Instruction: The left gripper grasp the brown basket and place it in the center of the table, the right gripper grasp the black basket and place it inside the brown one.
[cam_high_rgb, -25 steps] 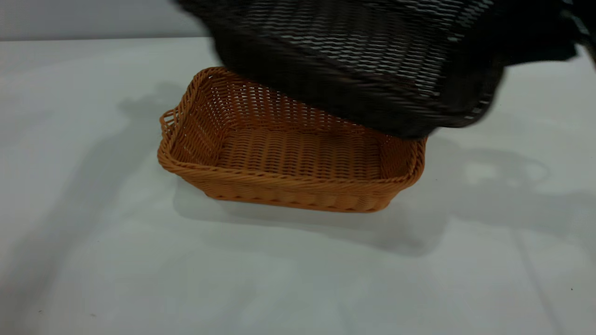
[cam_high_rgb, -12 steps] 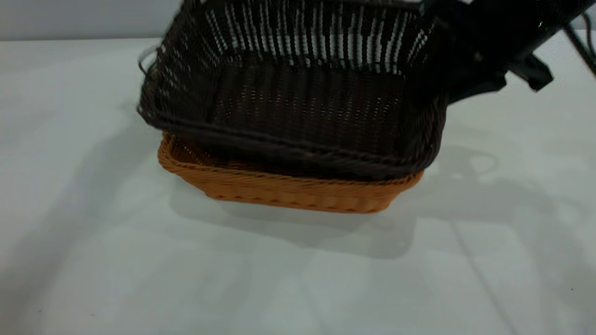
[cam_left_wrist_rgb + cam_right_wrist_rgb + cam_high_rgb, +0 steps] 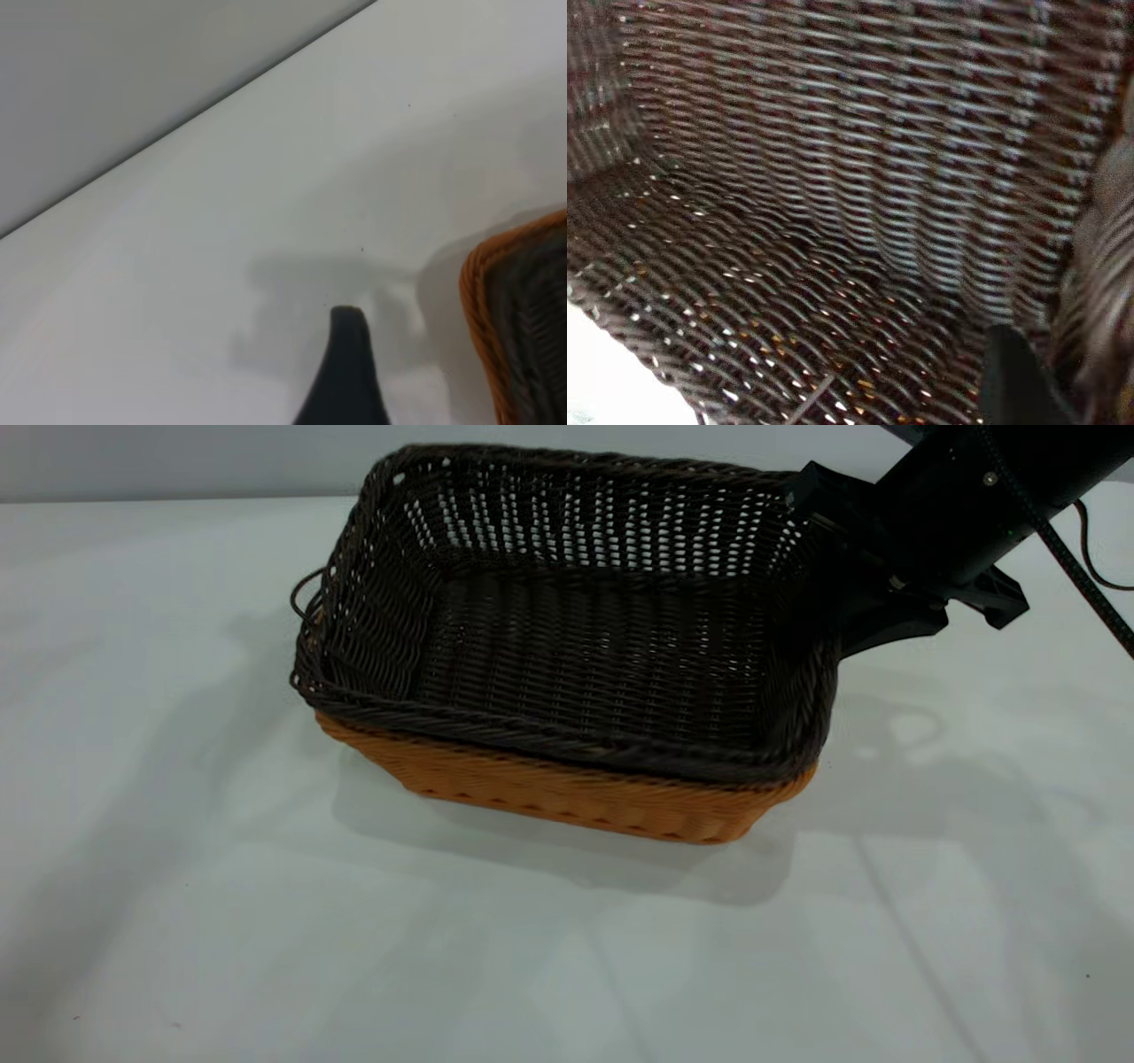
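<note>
**Dark basket nesting, release outstanding**

The rectangular black-brown woven wicker basket (image 3: 585, 615) is sitting inside the rectangular orange-tan woven wicker basket (image 3: 567, 793) mid-table (image 3: 177, 921), far edge apparently riding higher. The right gripper (image 3: 828, 571) is starting to open on its right-end wall; letting go seems all that is left. The left gripper (image 3: 347, 376) is hanging nearby, its opening impossible to judge.

bare lab: plain table (image 3: 177, 921), blank wall (image 3: 177, 460).
</note>
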Robot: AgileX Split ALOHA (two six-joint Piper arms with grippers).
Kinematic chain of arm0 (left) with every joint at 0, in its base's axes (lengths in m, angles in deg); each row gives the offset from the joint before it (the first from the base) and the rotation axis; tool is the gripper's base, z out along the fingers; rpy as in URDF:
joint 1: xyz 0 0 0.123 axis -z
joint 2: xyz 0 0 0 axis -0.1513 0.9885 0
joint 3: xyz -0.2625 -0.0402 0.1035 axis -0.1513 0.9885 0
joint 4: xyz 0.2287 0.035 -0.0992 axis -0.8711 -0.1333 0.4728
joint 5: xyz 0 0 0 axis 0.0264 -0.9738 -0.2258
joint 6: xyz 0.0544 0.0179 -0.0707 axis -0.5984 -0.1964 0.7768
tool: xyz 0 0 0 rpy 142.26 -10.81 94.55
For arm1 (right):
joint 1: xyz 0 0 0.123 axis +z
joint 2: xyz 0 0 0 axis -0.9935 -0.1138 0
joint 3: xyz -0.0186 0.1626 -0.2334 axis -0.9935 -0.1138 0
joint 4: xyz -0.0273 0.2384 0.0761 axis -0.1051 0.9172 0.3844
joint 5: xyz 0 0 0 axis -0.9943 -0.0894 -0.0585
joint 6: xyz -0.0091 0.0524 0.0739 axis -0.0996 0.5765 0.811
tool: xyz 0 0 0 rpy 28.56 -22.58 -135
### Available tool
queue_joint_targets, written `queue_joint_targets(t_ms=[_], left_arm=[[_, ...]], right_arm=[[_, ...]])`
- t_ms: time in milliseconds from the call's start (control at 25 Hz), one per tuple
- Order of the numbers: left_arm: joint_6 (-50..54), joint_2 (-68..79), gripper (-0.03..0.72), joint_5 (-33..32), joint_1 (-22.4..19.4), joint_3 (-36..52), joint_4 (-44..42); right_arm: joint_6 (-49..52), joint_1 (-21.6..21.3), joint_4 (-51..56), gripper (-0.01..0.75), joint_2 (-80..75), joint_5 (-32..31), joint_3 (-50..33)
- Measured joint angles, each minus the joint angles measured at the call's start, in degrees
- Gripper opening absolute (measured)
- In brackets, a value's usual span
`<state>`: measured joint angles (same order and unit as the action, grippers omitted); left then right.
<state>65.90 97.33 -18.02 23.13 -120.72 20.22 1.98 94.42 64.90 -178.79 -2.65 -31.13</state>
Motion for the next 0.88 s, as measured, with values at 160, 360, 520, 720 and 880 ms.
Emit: queue_joint_targets(t_ms=[160,360,520,720,880], left_arm=[[-0.1,0.0,0.564,0.0,0.0,0.0,-0.1],[-2.1,-1.5,0.564,0.4,0.0,0.0,-0.4],[-2.6,-7.1,0.564,2.1,0.0,0.0,-0.4],[-2.6,-17.7,0.564,-0.7,0.0,0.0,-0.4],[0.4,-26.8,0.564,-6.2,0.0,0.0,-0.4]], right_arm=[[-5.8,0.0,2.9,0.402,0.2,0.0,0.0],[-12.4,0.0,3.1,0.622,5.6,3.8,0.0],[-13.9,0.0,1.6,0.659,16.6,6.2,-0.1],[-12.7,0.0,-1.2,0.601,36.2,4.8,-0.1],[-7.0,0.0,-7.6,0.581,52.7,-4.2,-0.1]])
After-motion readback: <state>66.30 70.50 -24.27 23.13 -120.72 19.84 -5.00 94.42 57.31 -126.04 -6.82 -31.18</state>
